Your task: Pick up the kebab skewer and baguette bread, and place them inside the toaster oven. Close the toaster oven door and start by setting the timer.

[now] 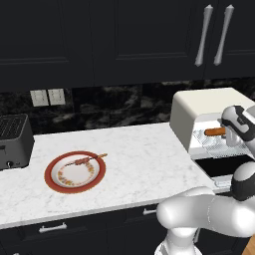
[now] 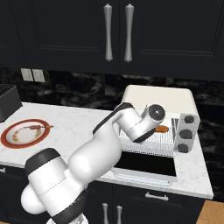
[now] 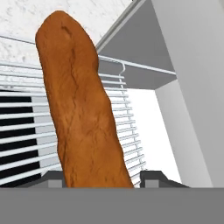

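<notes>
The cream-white boxy toaster oven stands open, its dark glass door folded down flat over the white marble worktop edge. Inside, the long orange-brown baguette occupies the middle of the wire rack. The cavity's grey side wall limits passage on one side. The red-rimmed round plate lies well apart across open worktop.
</notes>
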